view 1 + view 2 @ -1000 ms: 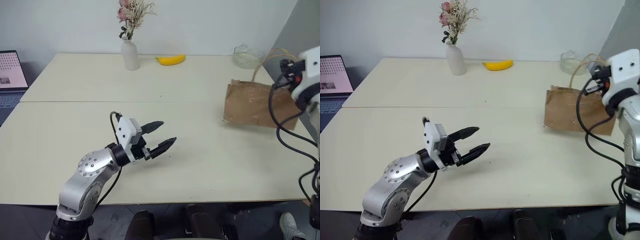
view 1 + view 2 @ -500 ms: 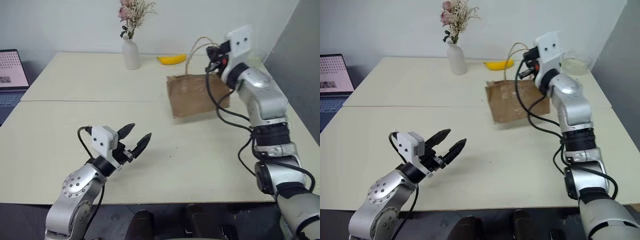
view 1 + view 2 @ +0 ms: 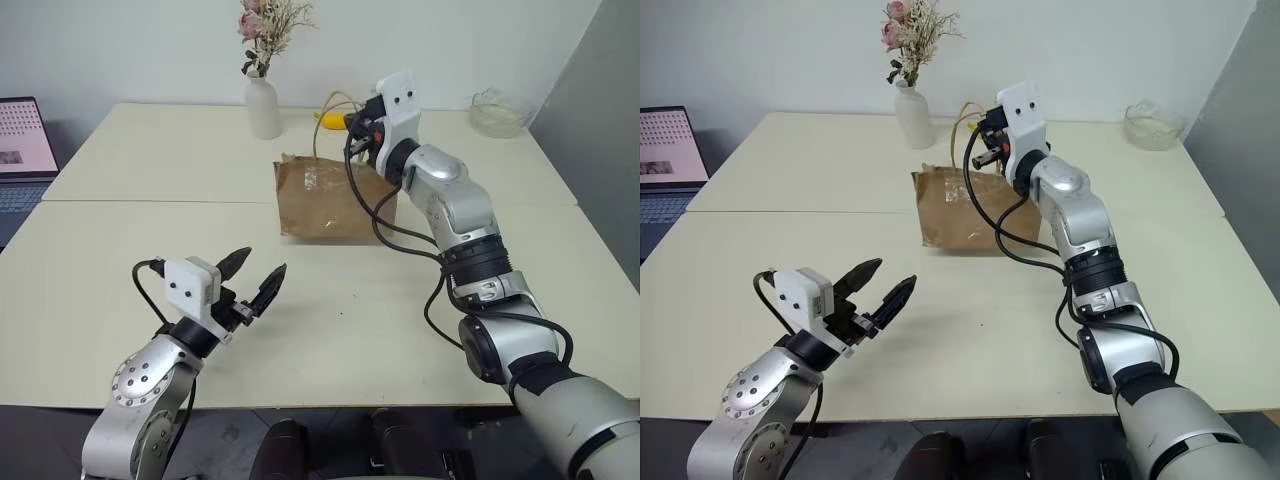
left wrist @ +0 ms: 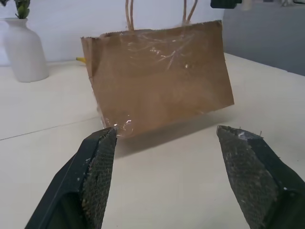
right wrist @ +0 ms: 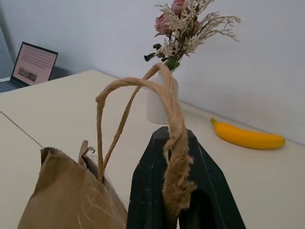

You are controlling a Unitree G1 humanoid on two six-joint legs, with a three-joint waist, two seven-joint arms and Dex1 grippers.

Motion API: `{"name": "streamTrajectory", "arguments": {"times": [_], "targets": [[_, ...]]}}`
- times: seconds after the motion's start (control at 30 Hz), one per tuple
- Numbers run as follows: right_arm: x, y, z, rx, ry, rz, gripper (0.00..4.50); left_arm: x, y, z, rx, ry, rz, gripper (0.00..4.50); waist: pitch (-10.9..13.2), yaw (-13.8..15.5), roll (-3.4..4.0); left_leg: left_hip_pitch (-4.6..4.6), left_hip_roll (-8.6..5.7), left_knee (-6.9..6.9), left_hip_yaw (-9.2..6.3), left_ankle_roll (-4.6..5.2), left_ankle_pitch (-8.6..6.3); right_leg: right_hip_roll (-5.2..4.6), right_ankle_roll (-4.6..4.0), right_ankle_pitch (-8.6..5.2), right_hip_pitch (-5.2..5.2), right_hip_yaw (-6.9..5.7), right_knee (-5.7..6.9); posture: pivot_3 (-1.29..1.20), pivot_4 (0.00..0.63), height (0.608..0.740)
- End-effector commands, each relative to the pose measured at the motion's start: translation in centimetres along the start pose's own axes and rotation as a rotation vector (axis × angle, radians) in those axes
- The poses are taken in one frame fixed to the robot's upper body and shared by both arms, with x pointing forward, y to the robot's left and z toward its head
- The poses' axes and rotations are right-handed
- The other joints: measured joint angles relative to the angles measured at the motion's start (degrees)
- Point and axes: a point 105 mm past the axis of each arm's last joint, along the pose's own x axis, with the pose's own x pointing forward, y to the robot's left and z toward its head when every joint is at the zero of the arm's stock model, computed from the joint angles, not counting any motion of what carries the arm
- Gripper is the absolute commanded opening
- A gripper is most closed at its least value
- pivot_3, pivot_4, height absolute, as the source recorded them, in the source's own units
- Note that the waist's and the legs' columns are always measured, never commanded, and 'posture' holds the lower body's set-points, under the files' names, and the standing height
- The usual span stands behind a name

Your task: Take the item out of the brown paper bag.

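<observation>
Two arms are being engaged. The brown paper bag [image 3: 330,203] is being held by its cord handles [image 5: 167,107], which are being pinched between the fully closed fingers of the right gripper [image 3: 362,128]. The bag is being suspended near the middle of the bench [image 3: 150,240], toward the far half, with the white vase [image 3: 262,108] and the banana [image 3: 335,118] beyond it; in the left wrist view one lower corner appears raised and the base tilted, so full rest on the bench cannot be confirmed.

The left gripper [image 3: 255,280] is being held over the near left part of the bench, well apart from the bag, fingers spread wide and nothing being gripped.

The step in hand is judged to be presentation of the bag to the free arm; the item itself is not being seen and is presumed to be inside. The next move is judged to call for the bag to be set down on the bench, and for the right fingers to be opened to let go of the handles.

The bag's long axis is being kept roughly left to right, its broad face toward the near edge and its mouth pointing upward, handles uppermost.
</observation>
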Motion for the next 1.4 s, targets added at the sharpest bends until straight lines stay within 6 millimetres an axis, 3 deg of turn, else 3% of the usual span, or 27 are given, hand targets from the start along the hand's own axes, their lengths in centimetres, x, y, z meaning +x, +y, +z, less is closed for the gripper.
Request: {"name": "streamTrajectory", "arguments": {"times": [0.03, 1.0, 1.1, 1.4], "targets": [[-0.4, 0.5, 1.9, -0.038, -0.063, 0.018, 0.03, -0.3, 0.1, 1.4, 0.050, -0.051, 0.006, 3.51, 0.00, -0.08, 0.00, 0.01, 0.00, 0.00, 0.01, 0.00, 0.00, 0.00, 0.00, 0.00, 0.00, 0.01, 0.02, 0.00, 0.150, 0.740], [-2.1, 0.2, 0.1, -0.064, 0.015, 0.028, 0.03, 0.5, -0.3, 1.5, 0.068, -0.047, -0.045, 3.51, 0.00, -0.10, 0.00, 0.02, 0.00, -0.10, 0.02, 0.00, 0.00, 0.02, 0.00, -0.01, -0.04, 0.01, -0.01, 0.00, 0.150, 0.740], [-2.2, 0.4, 0.0, -0.068, 0.016, 0.041, 0.66, 0.5, -0.3, 1.5, 0.068, -0.048, -0.048, 3.51, 0.00, -0.11, 0.00, 0.03, 0.00, -0.10, 0.02, 0.00, 0.00, 0.02, 0.00, -0.01, -0.04, 0.02, -0.01, 0.00, 0.150, 0.740], [-3.7, 0.0, -0.5, -0.138, 0.027, 0.078, 3.84, 0.7, -0.9, 2.2, 0.054, -0.084, -0.082, 3.51, 0.00, -0.08, 0.00, 0.03, 0.00, -0.12, 0.02, 0.00, 0.00, 0.02, 0.00, -0.01, -0.03, 0.01, -0.04, 0.00, 0.150, 0.740]]}}
